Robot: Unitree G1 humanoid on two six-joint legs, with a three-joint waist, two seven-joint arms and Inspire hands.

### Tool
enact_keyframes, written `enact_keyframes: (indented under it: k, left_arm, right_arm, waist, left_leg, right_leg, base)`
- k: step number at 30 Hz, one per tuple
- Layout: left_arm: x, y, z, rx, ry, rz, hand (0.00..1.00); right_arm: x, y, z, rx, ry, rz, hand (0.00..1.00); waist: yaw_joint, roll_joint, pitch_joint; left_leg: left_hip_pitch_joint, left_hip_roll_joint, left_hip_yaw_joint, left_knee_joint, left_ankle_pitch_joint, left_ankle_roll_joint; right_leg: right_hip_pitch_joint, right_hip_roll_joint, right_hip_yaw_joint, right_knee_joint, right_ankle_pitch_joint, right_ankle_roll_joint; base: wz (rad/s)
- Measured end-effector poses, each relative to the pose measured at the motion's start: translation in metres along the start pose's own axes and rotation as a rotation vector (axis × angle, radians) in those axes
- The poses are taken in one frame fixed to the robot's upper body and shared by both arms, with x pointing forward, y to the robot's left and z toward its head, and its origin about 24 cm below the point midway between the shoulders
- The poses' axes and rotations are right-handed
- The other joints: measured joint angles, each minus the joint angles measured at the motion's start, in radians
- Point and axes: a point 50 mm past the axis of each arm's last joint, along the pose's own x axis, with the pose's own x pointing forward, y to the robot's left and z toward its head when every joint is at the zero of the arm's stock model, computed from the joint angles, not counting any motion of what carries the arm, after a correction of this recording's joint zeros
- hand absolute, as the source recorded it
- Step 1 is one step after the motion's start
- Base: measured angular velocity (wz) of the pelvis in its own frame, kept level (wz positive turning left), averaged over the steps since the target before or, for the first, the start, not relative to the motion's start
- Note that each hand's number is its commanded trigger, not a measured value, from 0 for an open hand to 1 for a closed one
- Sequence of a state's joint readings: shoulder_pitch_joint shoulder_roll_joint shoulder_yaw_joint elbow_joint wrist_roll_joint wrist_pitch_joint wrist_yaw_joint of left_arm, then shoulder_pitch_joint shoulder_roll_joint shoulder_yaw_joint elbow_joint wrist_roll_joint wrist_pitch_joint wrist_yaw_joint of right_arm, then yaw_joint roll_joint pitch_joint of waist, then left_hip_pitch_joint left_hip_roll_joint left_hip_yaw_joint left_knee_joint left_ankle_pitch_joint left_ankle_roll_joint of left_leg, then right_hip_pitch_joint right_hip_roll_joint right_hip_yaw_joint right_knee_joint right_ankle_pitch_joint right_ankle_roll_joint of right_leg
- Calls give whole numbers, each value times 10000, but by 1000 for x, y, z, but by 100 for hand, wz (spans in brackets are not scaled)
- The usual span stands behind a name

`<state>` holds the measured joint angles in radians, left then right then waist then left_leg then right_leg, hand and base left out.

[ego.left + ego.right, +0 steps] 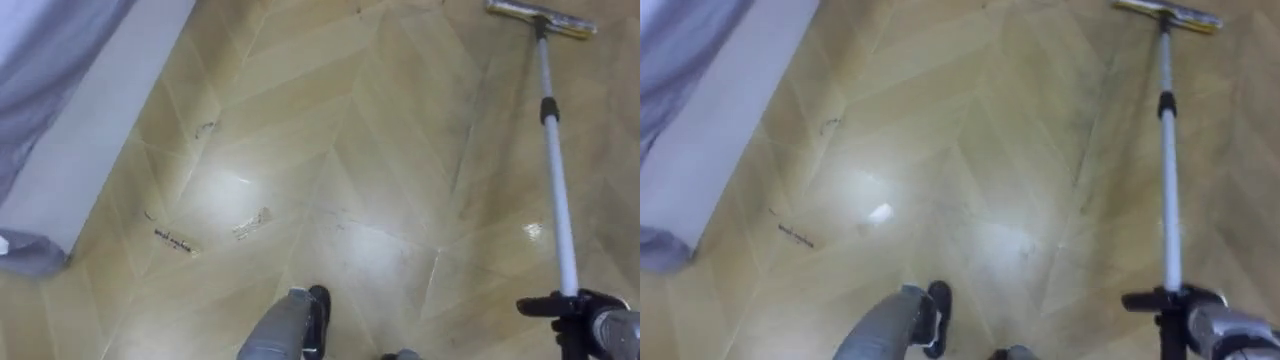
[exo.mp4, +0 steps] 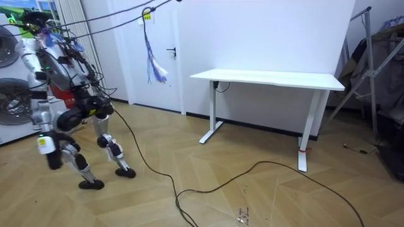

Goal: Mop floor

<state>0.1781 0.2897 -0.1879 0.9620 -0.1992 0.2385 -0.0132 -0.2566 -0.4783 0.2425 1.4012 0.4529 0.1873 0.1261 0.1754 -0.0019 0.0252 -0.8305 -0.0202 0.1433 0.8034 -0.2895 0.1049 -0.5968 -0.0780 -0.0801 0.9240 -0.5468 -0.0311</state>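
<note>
Left eye view has the mop (image 1: 553,150) lying out ahead of the robot on its right side. Its pale pole runs from the lower right corner up to the flat mop head (image 1: 540,17), which rests on the wooden floor (image 1: 380,150) at the top edge and is partly cut off there. The right hand (image 1: 590,312) sits at the pole's near end, and its dark fingers (image 1: 545,305) seem to be wrapped round the pole. The frame's bottom edge cuts off most of the hand, so the grip is hard to read fully. A black foot (image 1: 317,305) shows at the bottom centre on the end of a grey leg, away from the mop. Small dark marks (image 1: 172,241) lie on the floor to the left. A white panel (image 1: 100,120) and a grey cloth (image 1: 50,60) are both cropped at the upper left. In the room view the robot stands with bent knees at the room view's left, well apart from the white bench (image 2: 271,78).
</note>
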Motion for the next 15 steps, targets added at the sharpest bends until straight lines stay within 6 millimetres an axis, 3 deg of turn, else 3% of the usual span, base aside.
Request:
enact_keyframes:
  k: [1,2,4,5,6,7,8,9,10,11,12,15]
  left_arm:
    - [2,-4,10,-134,-215,-50,0]
    - [3,-9,21,-283,-553,-141,0]
    - [2,-16,30,-358,-986,-266,0]
    - [3,-20,30,-455,-1039,-275,0]
    - [3,-23,30,-542,-1022,-281,0]
    - [3,-30,30,-602,-1005,-364,0]
    - [3,-39,29,-715,-964,-490,0]
    - [3,-43,29,-775,-964,-557,0]
    - [3,-49,27,-844,-918,-642,0]
    - [4,-51,22,-845,-747,-534,0]
    - [4,-48,19,-830,-628,-305,0]
    - [4,-48,17,-875,-542,-200,0]
  right_arm:
    - [1,-3,-31,-40,869,-48,100]
    - [0,-6,-66,-137,1754,-170,100]
    - [-3,0,-106,-387,2737,-122,100]
    - [-5,10,-122,-595,3089,-23,100]
    - [-5,15,-127,-679,3182,36,100]
    - [-6,24,-136,-755,3282,107,100]
    - [-5,29,-135,-936,3194,66,100]
    - [-4,31,-133,-1044,3089,25,100]
    - [-4,33,-132,-1200,2998,-55,100]
    - [-4,37,-134,-1351,3022,-72,100]
    - [-3,45,-132,-1623,2956,41,100]
    - [-1,51,-126,-1679,2956,100,100]
  waist:
    - [-94,162,-60]
    - [-181,354,-173]
    - [-609,590,-314]
    - [-869,665,-325]
    - [-933,714,-300]
    - [-945,788,-259]
    - [-919,985,-155]
    - [-931,1072,-116]
    - [-935,1193,-92]
    - [-976,1178,-91]
    - [-1089,1117,-108]
    - [-1180,1090,-92]
  left_leg:
    - [247,-102,101,31,-232,107]
    - [450,-153,299,47,-418,223]
    - [657,-344,344,18,-552,352]
    - [824,-453,278,-76,-569,382]
    - [905,-485,117,-89,-575,388]
    - [1110,-592,-360,-271,-617,325]
    - [1344,-627,-979,-605,-726,117]
    - [1429,-629,-1173,-758,-692,58]
    - [1612,-642,-1482,-1062,-624,-47]
    - [1718,-659,-1691,-1289,-577,-129]
    - [1748,-738,-1777,-1415,-556,-245]
    - [1820,-698,-1752,-1542,-452,-493]
  right_leg:
    - [-24,-157,48,557,276,360]
    - [-104,-284,153,1092,627,528]
    - [-230,-429,274,1645,1092,659]
    - [-364,-415,421,1914,1452,760]
    - [-392,-387,510,1982,1646,773]
    - [-495,-300,673,2031,1839,770]
    - [-703,-90,901,1798,1554,734]
    - [-840,-33,911,1501,1374,740]
    - [-1034,-28,895,573,1272,762]
    - [-988,-85,853,-904,1294,765]
    - [-906,-123,773,-2115,1815,769]
    - [-711,-251,117,-2173,1954,462]
  base:
    - [13]
    - [17]
    - [16]
    - [-9]
    - [-64]
    - [-109]
    - [-122]
    - [-128]
    - [-104]
    - [-90]
    - [-39]
    - [10]
